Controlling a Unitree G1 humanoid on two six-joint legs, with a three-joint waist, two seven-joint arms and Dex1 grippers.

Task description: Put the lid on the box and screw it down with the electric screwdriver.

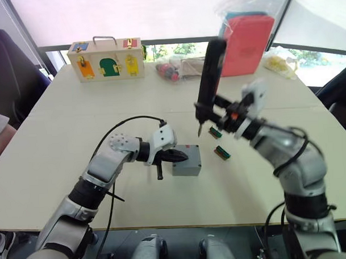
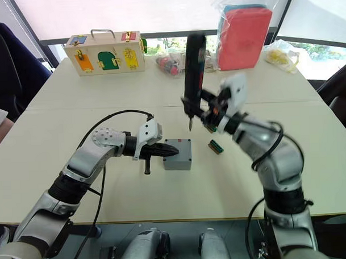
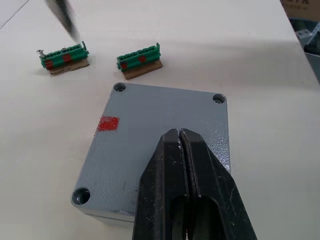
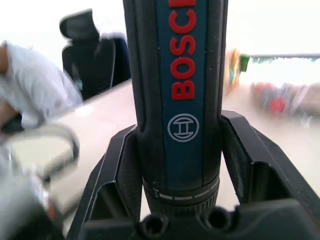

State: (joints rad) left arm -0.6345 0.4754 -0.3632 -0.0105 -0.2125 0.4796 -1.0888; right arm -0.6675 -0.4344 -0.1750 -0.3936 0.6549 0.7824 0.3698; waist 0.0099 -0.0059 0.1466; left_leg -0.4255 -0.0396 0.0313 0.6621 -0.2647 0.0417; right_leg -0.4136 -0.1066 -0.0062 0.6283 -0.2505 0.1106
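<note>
Clamped around the electric screwdriver [image 1: 209, 71], our right gripper [image 1: 224, 112] holds it upright above the table while our closed left gripper [image 3: 183, 150] pins the lid [image 3: 155, 145] for screwing.

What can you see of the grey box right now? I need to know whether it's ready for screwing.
The box is a small grey plastic enclosure resting flat on the pale table, with the lid already seated on top. Three corner screw holes show in the left wrist view, all looking empty, and a small red mark sits on the lid. The left gripper, fingers shut, presses down on the lid. Two green terminal blocks lie just beyond, not touching it.
</note>
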